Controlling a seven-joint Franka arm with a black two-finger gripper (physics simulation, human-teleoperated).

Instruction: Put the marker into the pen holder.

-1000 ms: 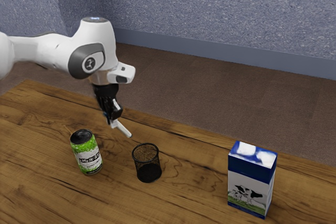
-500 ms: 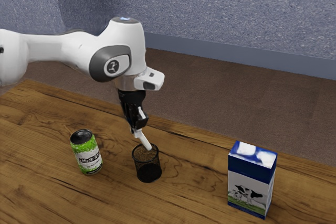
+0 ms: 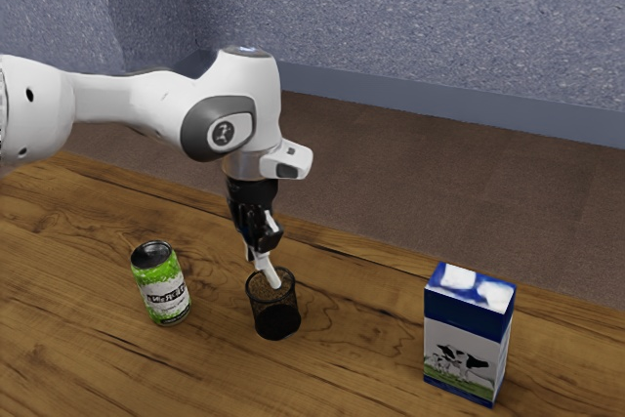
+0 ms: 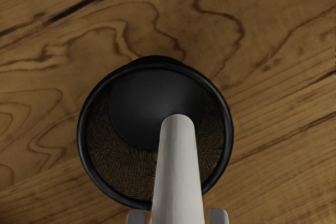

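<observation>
Slim white marker [image 3: 268,270] at the mouth of the black wire-mesh pen holder [image 3: 277,325], clamped in the black two-finger tool [image 3: 260,247]

Nearest in the exterior view, toward its right, a blue-and-white milk carton [image 3: 466,343] with a cow picture stands upright on the brown wood-grained bench [image 3: 371,368]. A little farther back and well apart from it, the pen holder stands upright with its round mouth facing up. Near the holder, toward the exterior view's left, is an upright green-and-white drink can [image 3: 164,290] with a dark top.

Above the holder, the tool's two fingers are closed on the marker from both sides. The marker slants down, its free end within the ring of the rim; how deep that end sits, I cannot tell. In the wrist view, the same rounded end lies across the holder's dark base.

Over the tool is the white-and-grey arm [image 3: 107,100], coming in from the exterior view's left. Behind the bench lies a brown floor [image 3: 449,202], and farthest off stands a speckled blue-grey wall [image 3: 410,26].
</observation>
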